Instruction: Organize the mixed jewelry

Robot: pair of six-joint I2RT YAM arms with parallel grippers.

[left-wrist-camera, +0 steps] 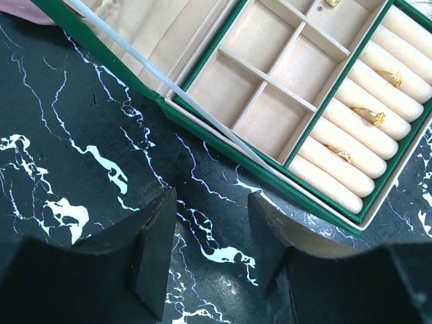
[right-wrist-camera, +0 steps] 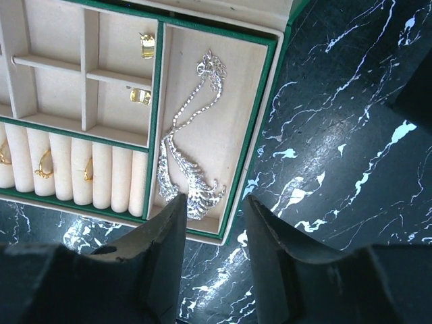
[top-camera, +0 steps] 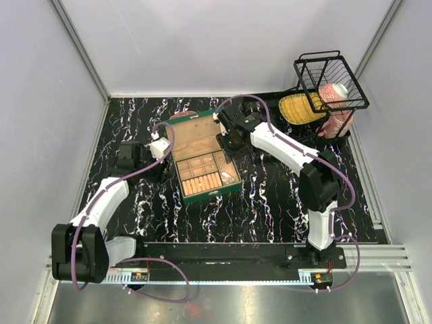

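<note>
The green box [top-camera: 202, 196] lies open mid-table, its lid back. In the right wrist view a silvery chain necklace [right-wrist-camera: 189, 155] lies in the long compartment, two small gold pieces [right-wrist-camera: 140, 96] sit in square compartments, and gold rings [right-wrist-camera: 44, 165] sit in the ring rolls. The left wrist view shows three gold rings [left-wrist-camera: 375, 119] in the rolls and empty square compartments [left-wrist-camera: 270, 64]. My right gripper [right-wrist-camera: 212, 202] is open and empty above the box's back right corner. My left gripper [left-wrist-camera: 210, 202] is open and empty over the marble beside the box's left side.
A black wire basket [top-camera: 331, 81] hangs at the back right, with a yellow item [top-camera: 300, 108] and a pink item [top-camera: 335, 115] under it. Something pink [top-camera: 179, 115] peeks from behind the box lid. The table is black marble [top-camera: 263, 202].
</note>
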